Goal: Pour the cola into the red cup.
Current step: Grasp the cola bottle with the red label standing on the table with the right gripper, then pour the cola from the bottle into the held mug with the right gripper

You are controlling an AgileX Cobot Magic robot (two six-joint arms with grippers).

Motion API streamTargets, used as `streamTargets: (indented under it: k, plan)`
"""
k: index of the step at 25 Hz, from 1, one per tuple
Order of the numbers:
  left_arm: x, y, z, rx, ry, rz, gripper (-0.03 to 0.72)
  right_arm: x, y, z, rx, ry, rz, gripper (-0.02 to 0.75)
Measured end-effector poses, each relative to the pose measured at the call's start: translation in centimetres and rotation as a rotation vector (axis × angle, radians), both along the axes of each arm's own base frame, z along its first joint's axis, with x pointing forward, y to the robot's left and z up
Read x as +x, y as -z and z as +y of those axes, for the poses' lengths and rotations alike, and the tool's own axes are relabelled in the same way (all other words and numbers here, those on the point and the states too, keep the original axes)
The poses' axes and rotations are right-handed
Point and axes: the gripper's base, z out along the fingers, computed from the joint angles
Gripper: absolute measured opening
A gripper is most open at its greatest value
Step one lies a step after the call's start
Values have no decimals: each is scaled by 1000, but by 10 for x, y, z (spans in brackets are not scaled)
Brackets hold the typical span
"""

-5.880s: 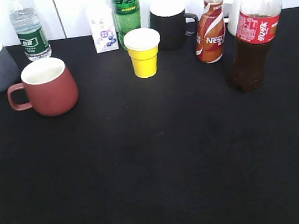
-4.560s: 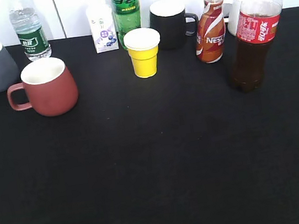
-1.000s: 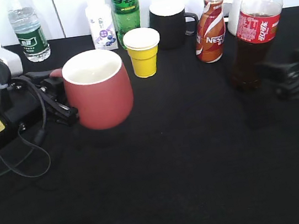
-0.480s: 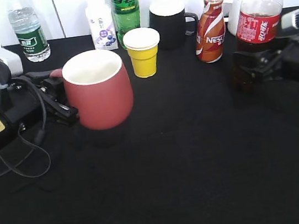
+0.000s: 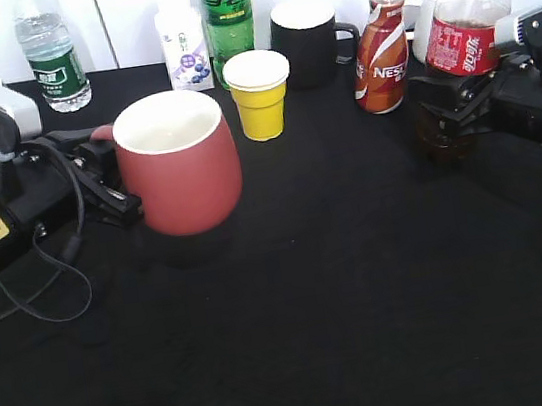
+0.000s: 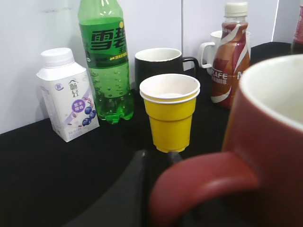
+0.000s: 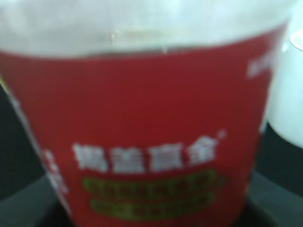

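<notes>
The red cup (image 5: 181, 170) is a brick-red mug with a white inside. It hangs upright above the black table (image 5: 320, 337), left of middle. My left gripper (image 5: 111, 180) is shut on its loop handle (image 6: 199, 184), and the cup body fills the right of the left wrist view (image 6: 270, 142). The cola bottle (image 5: 460, 40), with dark drink, red label and yellow neck ring, stands at the right. My right gripper (image 5: 454, 106) is closed round its lower body. The red label (image 7: 142, 132) fills the right wrist view, with the fingers only at the bottom corners.
Along the back stand a water bottle (image 5: 54, 57), a milk carton (image 5: 182, 49), a green Sprite bottle (image 5: 226, 7), a yellow cup (image 5: 259, 94), a black mug (image 5: 307, 44), a Nescafe bottle (image 5: 380, 46) and a white mug (image 5: 423, 25).
The left arm took the red cup by its handle, lifted it and has held it still for the last second. The right gripper came in from the right and closed round the cola bottle.
</notes>
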Motion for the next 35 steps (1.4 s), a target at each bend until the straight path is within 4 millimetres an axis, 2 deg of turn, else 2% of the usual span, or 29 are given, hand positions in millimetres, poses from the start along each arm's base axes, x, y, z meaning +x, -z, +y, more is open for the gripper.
streamTargets:
  k: [5,8,10,13,15,18,20,23,29,35]
  plan:
    - [-1,0,-1,6,13,-2,78,0,0,0,0,0,0,457]
    - [-5,2,-6,36,79,-7,77,-6,-3,1,12,-19,-19,457]
    - [-7,0,-20,40,126,20,77,-12,-28,4,-6,-61,-97,457]
    - [-5,-12,-55,83,207,15,77,-23,-70,7,-82,-107,-253,456]
    - [-2,-27,-74,61,244,-21,77,-30,-88,7,-117,-116,-320,456]
    - [4,-43,-90,35,262,-50,77,-41,-114,7,-228,-111,-458,456]
    - [0,-50,-101,23,290,-65,77,-42,-115,7,-314,-118,-497,456]
    - [-12,-49,-114,32,340,-58,77,-42,-114,8,-469,-127,-593,446]
    - [-12,-48,-115,36,342,-54,77,-42,-114,8,-838,-129,-834,444]
    - [-12,-46,-114,52,337,-41,77,-42,-115,7,-1048,-121,-970,440]
